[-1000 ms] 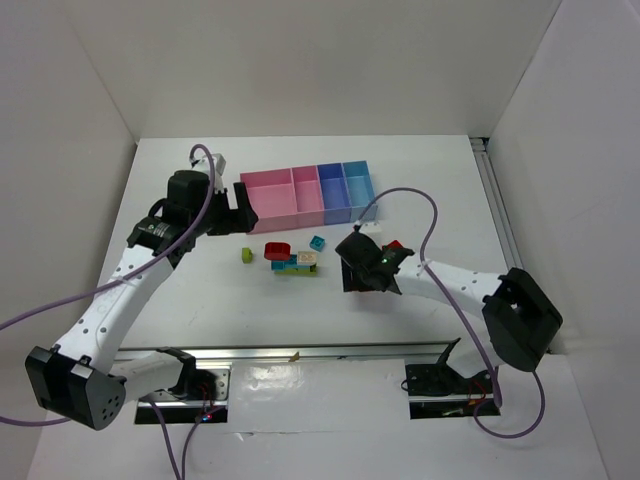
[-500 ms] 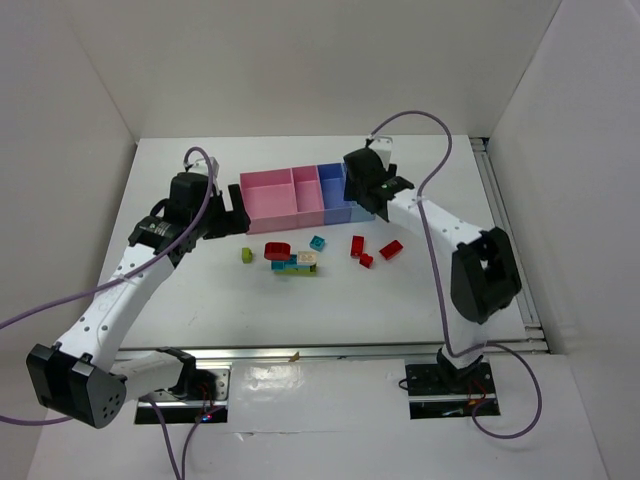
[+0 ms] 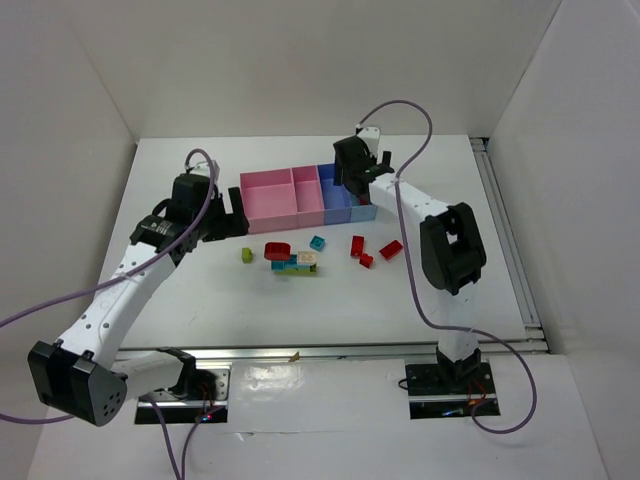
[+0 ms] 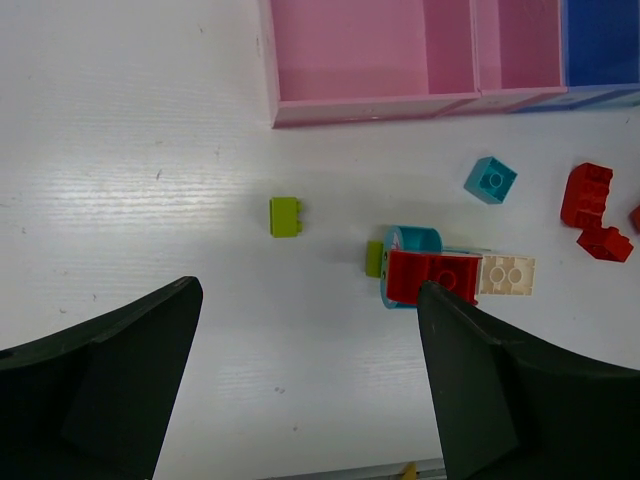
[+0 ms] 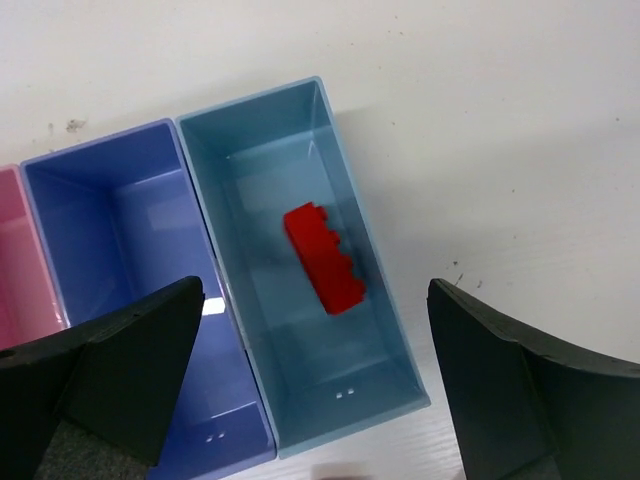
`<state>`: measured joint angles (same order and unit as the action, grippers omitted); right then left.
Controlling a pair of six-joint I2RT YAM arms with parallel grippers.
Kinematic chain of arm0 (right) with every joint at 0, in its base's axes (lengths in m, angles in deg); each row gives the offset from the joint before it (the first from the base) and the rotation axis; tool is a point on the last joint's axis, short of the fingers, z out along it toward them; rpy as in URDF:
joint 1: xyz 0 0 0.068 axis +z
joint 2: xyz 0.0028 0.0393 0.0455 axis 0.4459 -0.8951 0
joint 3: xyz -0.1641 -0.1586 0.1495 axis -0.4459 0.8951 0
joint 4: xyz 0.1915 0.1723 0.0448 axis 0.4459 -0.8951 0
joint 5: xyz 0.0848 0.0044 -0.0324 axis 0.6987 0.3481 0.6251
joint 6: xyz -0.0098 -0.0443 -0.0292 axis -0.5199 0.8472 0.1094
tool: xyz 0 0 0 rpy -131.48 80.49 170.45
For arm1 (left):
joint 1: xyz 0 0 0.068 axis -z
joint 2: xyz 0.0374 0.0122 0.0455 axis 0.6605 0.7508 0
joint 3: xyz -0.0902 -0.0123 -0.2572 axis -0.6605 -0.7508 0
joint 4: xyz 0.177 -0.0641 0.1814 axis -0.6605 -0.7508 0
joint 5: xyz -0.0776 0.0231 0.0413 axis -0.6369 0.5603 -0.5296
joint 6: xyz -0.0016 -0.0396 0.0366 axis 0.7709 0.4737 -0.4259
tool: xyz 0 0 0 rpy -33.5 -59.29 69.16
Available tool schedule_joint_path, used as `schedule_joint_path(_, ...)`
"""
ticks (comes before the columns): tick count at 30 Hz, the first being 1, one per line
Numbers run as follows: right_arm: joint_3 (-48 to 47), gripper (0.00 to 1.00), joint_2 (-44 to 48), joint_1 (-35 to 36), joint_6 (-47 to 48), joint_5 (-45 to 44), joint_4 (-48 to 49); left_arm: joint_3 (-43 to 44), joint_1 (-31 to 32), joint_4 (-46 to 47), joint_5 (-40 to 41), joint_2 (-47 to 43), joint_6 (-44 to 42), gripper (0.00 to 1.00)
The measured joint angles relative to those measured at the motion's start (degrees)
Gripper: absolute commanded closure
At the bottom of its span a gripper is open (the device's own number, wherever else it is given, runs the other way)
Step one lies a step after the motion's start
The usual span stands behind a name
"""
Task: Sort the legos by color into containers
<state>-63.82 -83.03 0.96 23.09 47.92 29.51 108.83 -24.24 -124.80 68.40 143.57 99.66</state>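
Sam: Look, the right gripper is up by the far edge of the table, over the row of bins.
Ana: Is it holding a brick?
Sam: No. Its two fingers are spread wide, with nothing between them. Right under it is the light blue bin, the one at the right end of the row. A long red brick is inside that bin, lying slanted.
Ana: What comes next in the row?
Sam: The darker blue bin, touching the light blue one. Then a pink bin, and a wider pink bin at the left end.
Ana: And the left gripper?
Sam: It hangs over the table just beside the left end of the row. Its fingers are wide apart too, and it holds nothing.
Ana: Where are the other bricks?
Sam: Loose in the middle of the table, on the near side of the bins. A small yellow-green brick lies alone on the left. A cyan brick lies alone, nearer the bins. Toward the near edge is a little bunch: a red brick touching a round cyan piece, a beige brick touching the red one's right side, and a yellow-green bit on the left.
Ana: Any more red ones?
Sam: Yes, three more red bricks lie on the table to the right of the bunch, close together.
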Motion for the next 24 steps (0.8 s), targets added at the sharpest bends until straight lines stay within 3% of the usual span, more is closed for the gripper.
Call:
schedule_joint_path(3, 2.6, 0.06, 2.4, 0.0, -0.3, -0.2, 1.6, 0.0, 0.0, -0.5, 0.7, 0.0, 0.1, 0.01)
schedule_joint_path(4, 5.0, 0.13, 4.5, 0.0, -0.8, -0.2, 1.6, 0.0, 0.0, -0.9, 1.1, 0.0, 0.1, 0.01)
schedule_joint_path(6, 11.3, 0.17, 10.4, 0.0, -2.4, -0.4, 2.0, 0.0, 0.0, -1.6, 2.0, 0.0, 0.2, 0.01)
schedule_joint_path(8, 18.5, 0.17, 17.9, -0.5, -5.3, 0.3, 1.0, 0.1, 0.0, -2.2, 2.6, 0.0, 0.2, 0.01)
schedule_joint_path(12, 31.4, 0.04, 31.5, -2.9, -12.4, 2.4, 0.4, 0.6, 0.0, -2.6, 3.4, -0.1, 0.1, 0.01)
schedule_joint_path(14, 36.9, 0.03, 34.8, -4.0, -16.4, 3.1, 0.1, 1.1, 0.0, -2.6, 3.7, -0.3, 0.1, 0.01)
schedule_joint_path(18, 44.9, 0.02, 33.8, -4.5, -22.9, 7.0, -0.5, 1.9, 0.0, -2.4, 4.5, -1.1, 0.1, 0.01)
schedule_joint_path(24, 46.5, 0.06, 28.5, -4.5, -27.2, 10.1, -0.1, 1.9, 0.0, -2.2, 5.1, -3.3, 0.1, 0.01)
